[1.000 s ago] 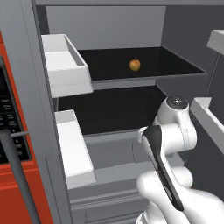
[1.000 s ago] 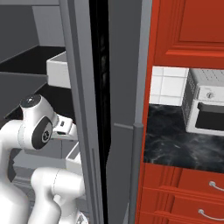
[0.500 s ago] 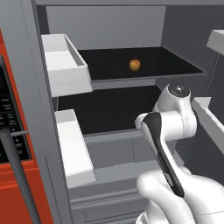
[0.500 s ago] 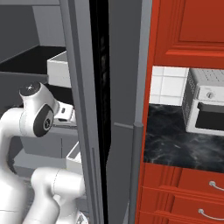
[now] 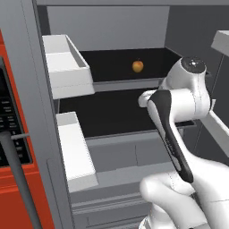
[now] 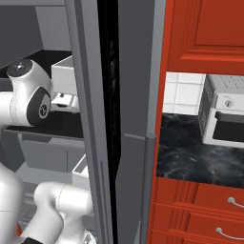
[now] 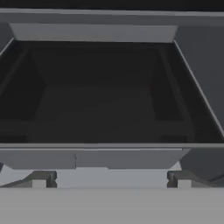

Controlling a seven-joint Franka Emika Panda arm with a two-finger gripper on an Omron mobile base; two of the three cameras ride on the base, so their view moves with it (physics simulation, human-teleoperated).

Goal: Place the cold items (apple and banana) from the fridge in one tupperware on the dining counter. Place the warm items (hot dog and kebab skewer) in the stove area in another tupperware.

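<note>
Pincer fingertips (image 7: 111, 181) stood at the bottom of the hand view, spread wide with nothing between them, and I recorded the jaws as fully open and empty. The hand faced into the open fridge, looking along a dark lower shelf (image 7: 105, 118) on which I could make out no item. The apple (image 5: 138, 66) sat on the upper shelf (image 5: 120, 65), near its front edge and roughly midway between the side walls, with the white door bin (image 5: 67, 67) off toward the shelf's left edge. The arm (image 5: 179, 116) was raised in front of the lower shelf, its upper joint about level with the upper shelf's front edge and to the right of the fruit. I judged, therefore, that the apple lay above, deeper in, and somewhat left of the pincer, well apart from it; the reach would need lifting to the upper shelf first. I could not find the banana.
</note>
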